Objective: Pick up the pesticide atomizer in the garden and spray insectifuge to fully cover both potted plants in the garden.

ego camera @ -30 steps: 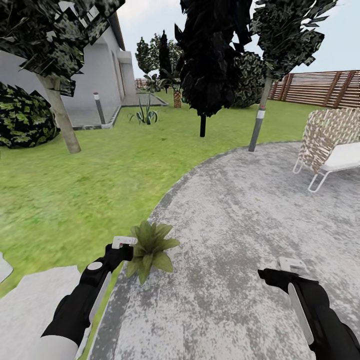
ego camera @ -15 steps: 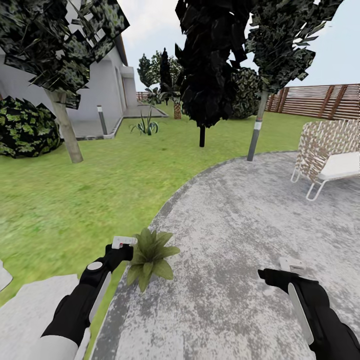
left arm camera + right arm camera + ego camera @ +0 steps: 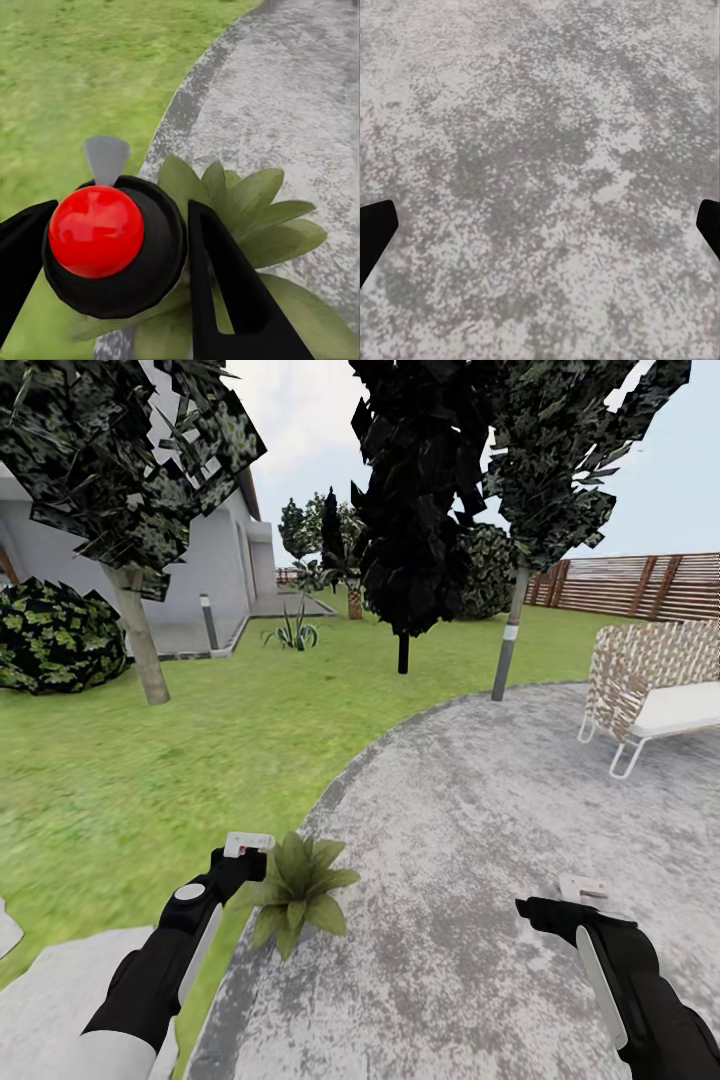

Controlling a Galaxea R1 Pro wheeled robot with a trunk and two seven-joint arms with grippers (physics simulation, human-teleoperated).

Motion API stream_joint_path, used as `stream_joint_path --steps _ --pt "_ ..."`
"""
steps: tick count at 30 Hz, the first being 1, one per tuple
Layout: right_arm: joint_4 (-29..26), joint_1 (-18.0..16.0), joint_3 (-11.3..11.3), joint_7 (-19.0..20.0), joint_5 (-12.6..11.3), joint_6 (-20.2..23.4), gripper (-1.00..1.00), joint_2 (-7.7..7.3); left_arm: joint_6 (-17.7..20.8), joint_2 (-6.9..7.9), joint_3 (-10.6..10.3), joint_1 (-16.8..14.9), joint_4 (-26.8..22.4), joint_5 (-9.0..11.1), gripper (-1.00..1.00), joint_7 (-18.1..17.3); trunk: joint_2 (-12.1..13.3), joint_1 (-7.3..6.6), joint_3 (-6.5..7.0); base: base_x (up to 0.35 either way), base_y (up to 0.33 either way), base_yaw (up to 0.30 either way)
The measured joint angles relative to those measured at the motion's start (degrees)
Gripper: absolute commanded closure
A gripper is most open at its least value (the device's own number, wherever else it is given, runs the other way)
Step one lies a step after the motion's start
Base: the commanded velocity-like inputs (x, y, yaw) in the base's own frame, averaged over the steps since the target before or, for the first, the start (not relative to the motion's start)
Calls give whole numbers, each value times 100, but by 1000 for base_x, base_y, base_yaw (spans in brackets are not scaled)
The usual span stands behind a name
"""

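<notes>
Head view tilted up vs earlier; left jaws grip atomizer by potted plant, right jaws released.

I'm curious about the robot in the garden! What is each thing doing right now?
Left gripper: shut on the pesticide atomizer.
Right gripper: open, empty.
Potted plant: upright at the patio edge, pot hidden by leaves.
Chair: upright, nobody in it.

Potted plant pot hidden under leaves; chair cut off.
</notes>
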Motion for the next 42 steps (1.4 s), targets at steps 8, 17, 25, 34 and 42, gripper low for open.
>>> stream_joint_path --steps 8,17,25,34,42 --pt "0 0 0 0 -1 0 -100 0 0 0 0 -1 1 0 100 0 320 -175 144 0 0 -10" --pt "0 0 0 0 0 0 -100 0 0 0 0 -3 1 3 100 0 681 -373 305 0 0 -46" --pt "0 0 0 0 -1 0 -100 0 0 0 0 1 0 1 100 0 1002 -548 449 0 0 -1" --pt "1 -1 1 0 3 0 -100 0 1 0 0 2 0 4 100 0 1363 -746 620 0 0 56" --pt "1 -1 1 0 3 0 -100 1 1 1 1 2 -3 1 100 0 1684 -922 802 0 0 200"
